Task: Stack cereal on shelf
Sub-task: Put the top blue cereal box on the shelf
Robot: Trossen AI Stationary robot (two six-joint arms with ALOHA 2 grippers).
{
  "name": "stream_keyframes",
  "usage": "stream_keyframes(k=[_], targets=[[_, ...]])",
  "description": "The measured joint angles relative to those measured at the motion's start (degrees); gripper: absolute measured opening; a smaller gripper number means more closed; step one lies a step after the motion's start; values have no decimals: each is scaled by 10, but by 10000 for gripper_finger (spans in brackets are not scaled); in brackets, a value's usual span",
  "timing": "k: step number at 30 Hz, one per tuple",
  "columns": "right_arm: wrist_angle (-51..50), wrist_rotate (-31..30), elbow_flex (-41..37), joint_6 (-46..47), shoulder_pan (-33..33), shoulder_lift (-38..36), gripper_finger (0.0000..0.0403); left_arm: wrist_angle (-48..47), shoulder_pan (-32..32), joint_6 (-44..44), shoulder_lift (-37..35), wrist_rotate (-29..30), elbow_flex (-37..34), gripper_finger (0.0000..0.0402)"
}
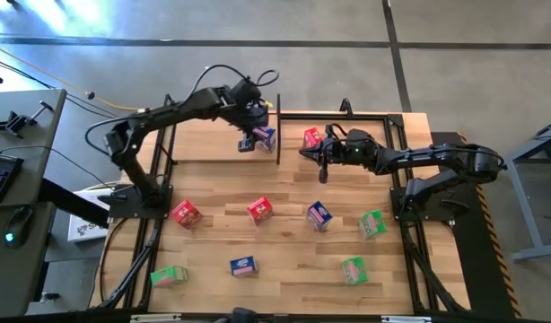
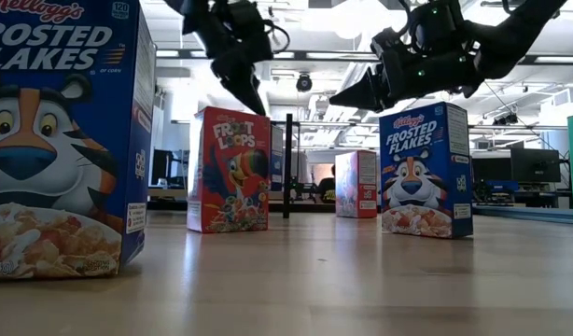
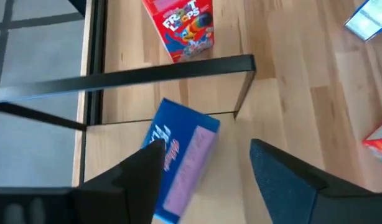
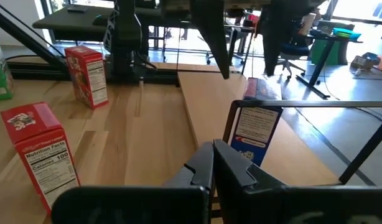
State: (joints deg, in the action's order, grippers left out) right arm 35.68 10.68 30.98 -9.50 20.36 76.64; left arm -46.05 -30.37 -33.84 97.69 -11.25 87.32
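From overhead I have the left gripper (image 1: pixel 251 126) out over the shelf (image 1: pixel 213 148), above a blue-purple cereal box (image 1: pixel 264 137) that sits on the light plank right beside the black divider (image 1: pixel 277 135). A red box (image 1: pixel 312 138) stands on the other side of that divider, with the right gripper (image 1: pixel 309 153) near it. Seven more boxes lie scattered on the desk (image 1: pixel 284 274): two red, two blue-purple, three green, so I judge the stacking barely begun.

At desk level, a Frosted Flakes box (image 2: pixel 424 171) and a Froot Loops box (image 2: pixel 229 170) stand upright on the smooth wood, printed card fronts facing me; both grippers hang above them.

Through the left wrist camera the dark fingers (image 3: pixel 141 171) stand spread either side of the blue box (image 3: pixel 181 165), one of them just at its edge. It looks tilted against the plank, so I read it as let go and not clamped; I judge it was put hard by the thin metal post to start a tidy row.

Through the right wrist camera the right arm's fingers (image 4: pixel 231 165) are pressed together on nothing, pointed at the frame and the blue box's side panel (image 4: pixel 254 134).
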Motion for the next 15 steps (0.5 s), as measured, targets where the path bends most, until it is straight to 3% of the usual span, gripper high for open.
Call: stream_keyframes(k=[9,15], targets=[[-4,5,0,0,0,0,0,2,0,-33,30,39,14,246],[-4,5,0,0,0,0,0,6,0,-63,52,103,14,246]])
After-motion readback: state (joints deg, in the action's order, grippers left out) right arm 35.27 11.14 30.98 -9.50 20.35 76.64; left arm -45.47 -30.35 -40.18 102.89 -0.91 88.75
